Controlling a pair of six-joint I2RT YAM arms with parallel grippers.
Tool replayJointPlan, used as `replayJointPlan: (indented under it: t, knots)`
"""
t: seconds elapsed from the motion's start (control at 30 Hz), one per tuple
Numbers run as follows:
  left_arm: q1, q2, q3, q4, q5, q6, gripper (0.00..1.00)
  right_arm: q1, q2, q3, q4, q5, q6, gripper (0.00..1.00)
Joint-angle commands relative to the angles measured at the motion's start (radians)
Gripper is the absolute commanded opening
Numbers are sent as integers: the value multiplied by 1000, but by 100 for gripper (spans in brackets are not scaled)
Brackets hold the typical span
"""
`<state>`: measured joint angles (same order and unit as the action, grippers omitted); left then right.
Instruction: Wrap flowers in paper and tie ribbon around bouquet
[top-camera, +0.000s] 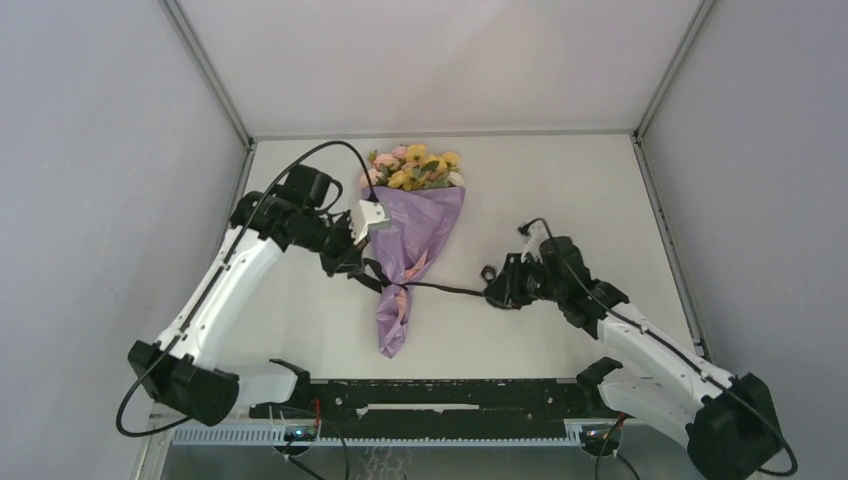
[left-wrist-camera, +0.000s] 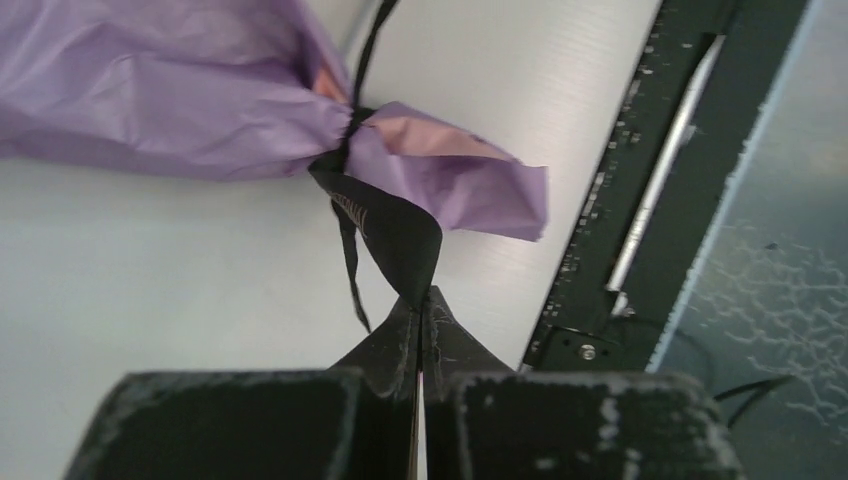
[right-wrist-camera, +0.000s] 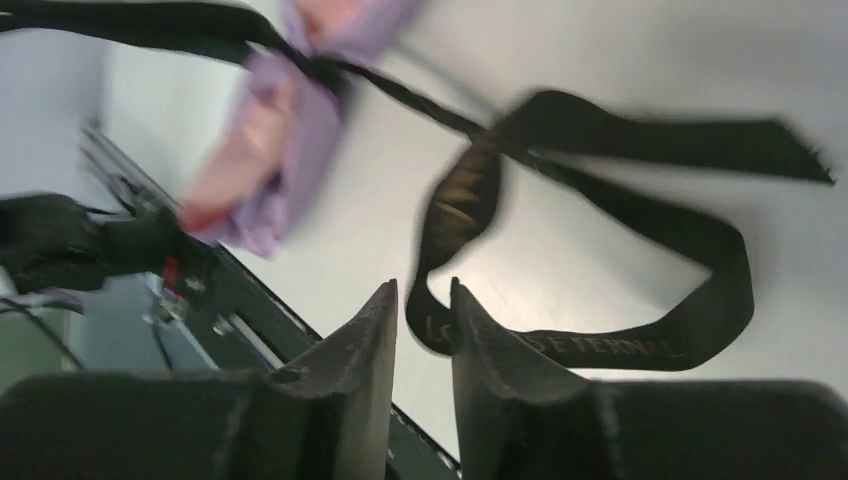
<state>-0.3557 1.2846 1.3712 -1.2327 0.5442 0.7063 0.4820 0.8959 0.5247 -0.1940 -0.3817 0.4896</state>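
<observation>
L gripper (left-wrist-camera: 420, 312) is clamped fully shut on the ribbon (right-wrist-camera: 660, 130), pinching a twisted bit of one tail right at its tips. R gripper (right-wrist-camera: 422, 292) has its jaws a little apart; a slack loop of the other tail sits in the gap, but it doesn't look squeezed, so I'd call that no real grip. The bouquet (top-camera: 415, 235) lies flat on the table (top-camera: 560, 190), mid-table. Its flowers (top-camera: 415, 165) point to 12 o'clock and the tapered paper (left-wrist-camera: 160, 90) tail points to 6. The ribbon cinches the cone's narrow neck. From that tie one tail runs to 9 o'clock into the L gripper and the other to 3 o'clock toward the R gripper. Risks, as I judge them: w/ the R side loose, any pull from the L arm has nothing opposing it. The whole bouquet could then skid toward 9, or the tie could go slack and let the wrap open. Pulling hard could also tear the thin crinkled paper at the neck. The loop could drop out of the R jaws altogether. Hard to tell: whether the crossing at the neck is a proper knot or just one wrap, since it's too small and dark. Stems are hidden inside the paper. R wrist view is motion-blurred, and the ribbon lettering is only partly legible. In the top view the L fingertips are hidden by the wrist.
</observation>
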Motion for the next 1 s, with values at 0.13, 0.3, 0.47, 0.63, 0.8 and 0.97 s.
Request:
replayJointPlan:
  t: [0.13,0.3,0.47,0.63,0.8,0.97]
  knots:
    - [-194,-164,33,-89,28,-91,0,224,35,223,-479,377,-26,79]
    - [-271,-215,67,-60,22,-153,0,367,38,309,-293,397,-203,100]
    - [-382,-214,65,-3,11,-215,0,530,140,279,94,168,-479,100]
    - [-435,-195,58,25,55,-244,0,520,255,274,308,-33,-528,100]
    - [-435,-223,43,61,49,-261,0,479,227,119,508,-172,-459,96]
    - [-409,-207,38,68,-40,-281,0,482,305,66,610,-136,-479,89]
